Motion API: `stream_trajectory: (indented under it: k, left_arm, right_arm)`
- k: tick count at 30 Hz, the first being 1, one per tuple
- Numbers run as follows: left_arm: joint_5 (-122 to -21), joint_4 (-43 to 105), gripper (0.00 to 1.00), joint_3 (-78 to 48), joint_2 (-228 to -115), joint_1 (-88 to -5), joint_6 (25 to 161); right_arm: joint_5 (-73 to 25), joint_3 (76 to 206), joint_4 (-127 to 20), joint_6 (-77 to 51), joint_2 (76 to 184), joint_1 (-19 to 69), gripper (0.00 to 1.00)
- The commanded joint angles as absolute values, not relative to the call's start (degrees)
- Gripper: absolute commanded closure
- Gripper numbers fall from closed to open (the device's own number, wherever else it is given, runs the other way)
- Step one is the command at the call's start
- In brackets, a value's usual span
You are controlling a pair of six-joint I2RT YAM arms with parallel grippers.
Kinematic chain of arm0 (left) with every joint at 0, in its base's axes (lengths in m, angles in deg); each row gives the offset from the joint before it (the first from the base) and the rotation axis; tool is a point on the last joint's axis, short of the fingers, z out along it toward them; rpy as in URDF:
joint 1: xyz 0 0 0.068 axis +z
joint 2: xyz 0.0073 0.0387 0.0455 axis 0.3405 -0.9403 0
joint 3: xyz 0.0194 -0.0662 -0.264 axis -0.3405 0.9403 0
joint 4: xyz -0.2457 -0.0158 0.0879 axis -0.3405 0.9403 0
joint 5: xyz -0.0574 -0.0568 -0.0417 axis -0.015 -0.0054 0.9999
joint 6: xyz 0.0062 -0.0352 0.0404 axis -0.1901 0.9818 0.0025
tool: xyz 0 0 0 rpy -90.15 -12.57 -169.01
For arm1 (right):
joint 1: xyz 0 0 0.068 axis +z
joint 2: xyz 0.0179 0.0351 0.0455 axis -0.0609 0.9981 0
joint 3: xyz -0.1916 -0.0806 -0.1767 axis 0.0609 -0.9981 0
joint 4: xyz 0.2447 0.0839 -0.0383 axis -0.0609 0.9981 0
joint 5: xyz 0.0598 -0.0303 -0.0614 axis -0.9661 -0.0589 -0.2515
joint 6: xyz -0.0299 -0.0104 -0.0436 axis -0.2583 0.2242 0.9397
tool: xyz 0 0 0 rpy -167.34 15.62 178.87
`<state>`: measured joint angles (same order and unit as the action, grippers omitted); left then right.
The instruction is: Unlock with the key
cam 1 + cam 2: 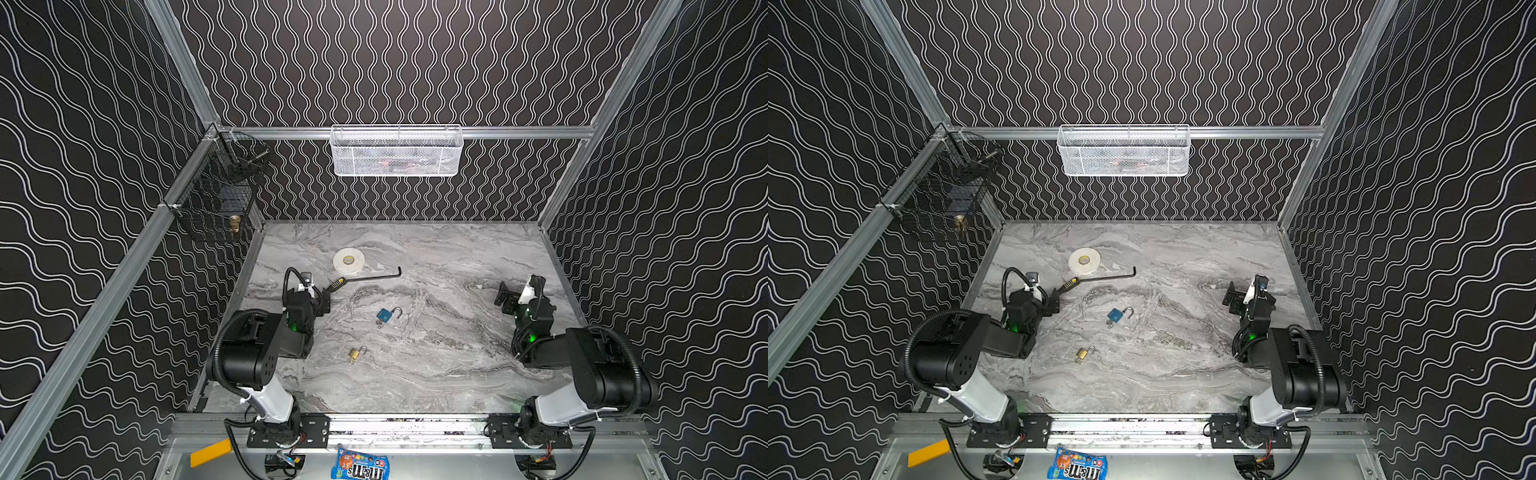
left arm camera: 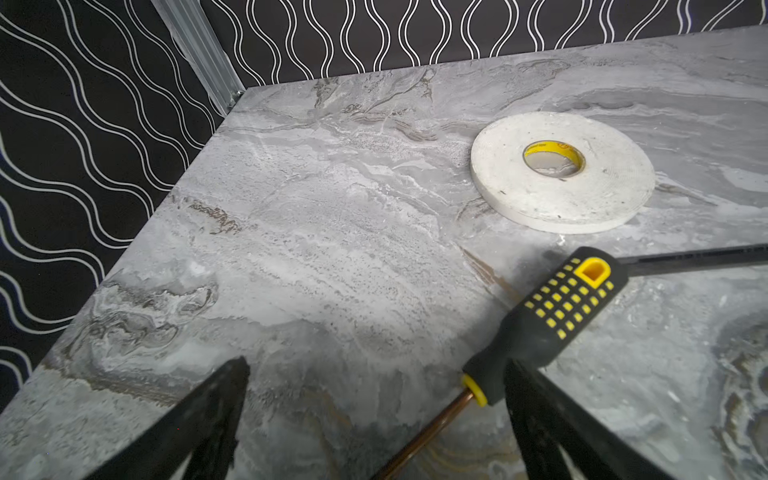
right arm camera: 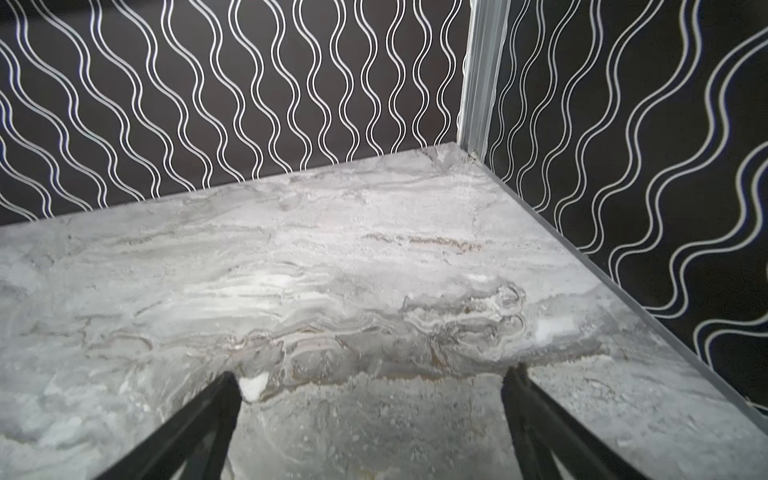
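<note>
At the near edge, off the table, a candy bag (image 1: 360, 467) is cut off by the bottom of both top views. A yellow strip (image 1: 211, 453) lies on the metal frame beside the left arm's base.

On the table (image 1: 457, 374) the brass padlock (image 1: 354, 353) lies nearest us, just left of the middle. Its shackle is too small to read. A little farther, about mid-table, lies the blue padlock (image 1: 385, 316), its shackle toward the right edge and looking open. A small metal piece (image 1: 379, 324) sits at its near-left end, and we cannot tell whether it is the key.

The left gripper (image 2: 376, 368) hangs near the left edge, fingers spread wide and holding nothing. One finger covers part of the screwdriver (image 2: 552, 320), whose shaft runs out of the wrist view, so contact is unclear. The right gripper (image 3: 374, 376) is equally spread over bare table near the right edge.

Beyond the screwdriver lie a hex key (image 1: 374, 277) and a roll of white tape (image 1: 348, 261).

The tabletop is grey and marbled, and black walls with white wavy lines enclose it. A white mesh basket (image 1: 397, 151) hangs on the back rail, its contents blurred. At the far left corner a black wire basket (image 1: 216, 199) holds a brass object (image 1: 235, 223) we cannot identify.
</note>
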<state>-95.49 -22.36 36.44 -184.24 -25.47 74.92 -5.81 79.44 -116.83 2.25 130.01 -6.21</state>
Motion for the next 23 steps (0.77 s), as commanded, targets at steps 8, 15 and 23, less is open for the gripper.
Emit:
stream_trajectory:
  k: [8,15,23]
  left_arm:
    - [-94.85,-25.70,0.01,36.43,-184.31,-25.36,73.71]
    - [-94.85,-25.49,0.01,36.35,-184.25,-25.36,73.77]
    - [-94.87,-25.72,0.01,36.42,-184.22,-25.36,73.73]
  right_arm:
    - [-7.16,80.03,-118.71,3.49,129.77,-6.17,0.01]
    - [-7.26,79.56,-121.12,3.68,130.39,-6.13,0.01]
    - [-7.95,79.53,-120.67,3.88,130.26,-6.21,0.01]
